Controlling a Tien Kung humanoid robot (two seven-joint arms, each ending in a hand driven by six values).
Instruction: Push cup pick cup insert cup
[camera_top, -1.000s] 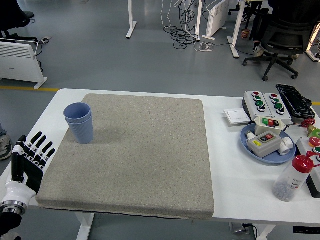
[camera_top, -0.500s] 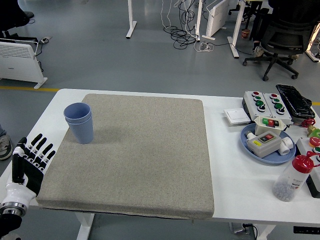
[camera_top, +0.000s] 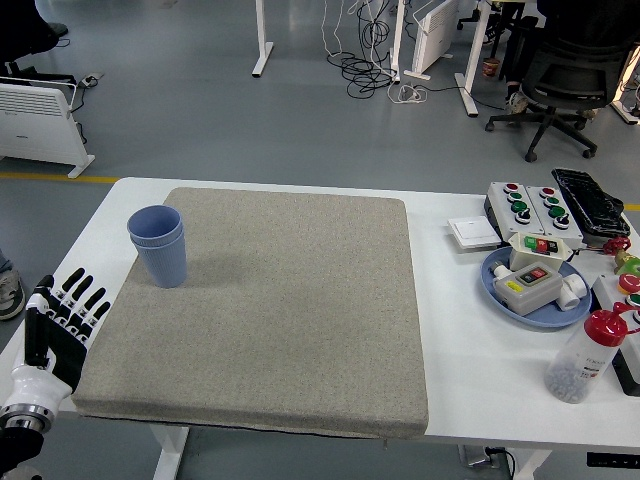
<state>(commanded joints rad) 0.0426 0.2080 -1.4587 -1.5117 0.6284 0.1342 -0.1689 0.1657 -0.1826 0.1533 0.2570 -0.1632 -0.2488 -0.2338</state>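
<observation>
Cups (camera_top: 157, 243) stand upright, one nested in the other, ahead of and slightly right of the left robot hand (camera_top: 62, 325), which waits empty with fingers spread at the bench's (camera_top: 470, 375) near-left edge.

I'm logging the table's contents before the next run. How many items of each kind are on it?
Blue cups, nested in one stack: 2
Grey mat: 1
Button boxes: 2
Blue plate: 1
Red-capped bottle: 1
White switch: 1
Black tray: 1
Total: 9, leaving out the things on the plate and the partly cut-off things at the right edge.
</observation>
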